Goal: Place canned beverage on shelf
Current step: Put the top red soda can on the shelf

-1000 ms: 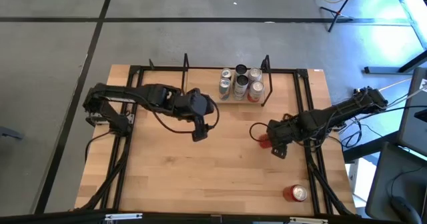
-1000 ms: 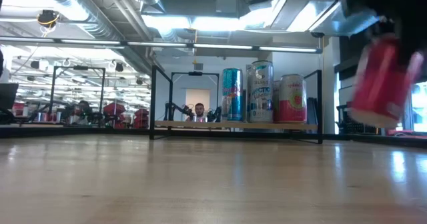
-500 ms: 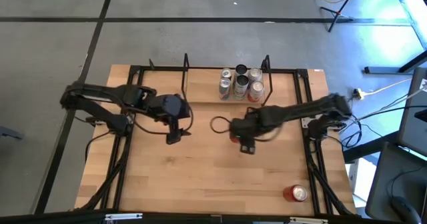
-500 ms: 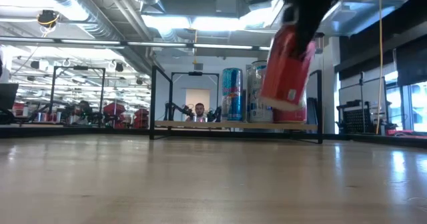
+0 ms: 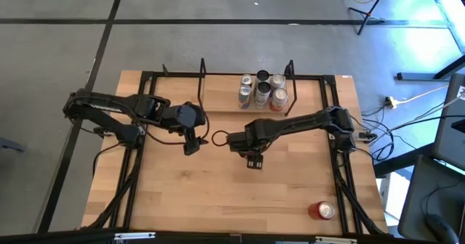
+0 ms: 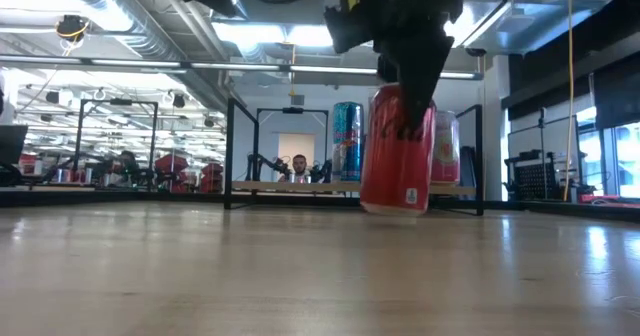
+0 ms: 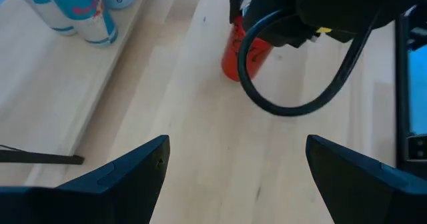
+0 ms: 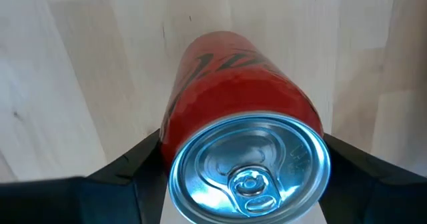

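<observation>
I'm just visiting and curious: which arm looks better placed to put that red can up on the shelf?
The right one. Its pincer already grips the red can from above, in front of the shelf. The left pincer is open and holds nothing.

Red can with dark script lettering and a silver top, held in the black right pincer. Second red can standing on the pale wood worktop. On the light-wood shelf with black wire ends: blue can, pink-and-white can, silver tops. Black left pincer.
</observation>
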### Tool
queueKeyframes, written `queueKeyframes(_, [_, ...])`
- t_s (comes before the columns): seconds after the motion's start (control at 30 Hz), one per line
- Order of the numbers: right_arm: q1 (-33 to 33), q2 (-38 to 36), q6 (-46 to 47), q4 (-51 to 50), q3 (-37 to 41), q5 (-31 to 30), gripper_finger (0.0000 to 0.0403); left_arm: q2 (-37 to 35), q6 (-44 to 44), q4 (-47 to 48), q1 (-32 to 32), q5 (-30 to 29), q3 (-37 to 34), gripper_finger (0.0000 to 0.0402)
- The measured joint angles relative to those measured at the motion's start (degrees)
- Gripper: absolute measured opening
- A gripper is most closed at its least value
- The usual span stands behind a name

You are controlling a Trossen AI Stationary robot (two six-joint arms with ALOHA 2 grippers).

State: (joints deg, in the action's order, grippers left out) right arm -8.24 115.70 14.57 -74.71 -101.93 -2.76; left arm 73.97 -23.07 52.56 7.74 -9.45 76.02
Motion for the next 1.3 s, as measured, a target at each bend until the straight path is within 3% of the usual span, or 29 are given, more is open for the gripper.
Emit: queueKeyframes(1.3, [-0.01, 1.60, 1.23, 5.64, -0.02, 2.33, 0.0290, -0.04, 2.19, -1.23, 0.97, -0.07, -2.71, 0.0338])
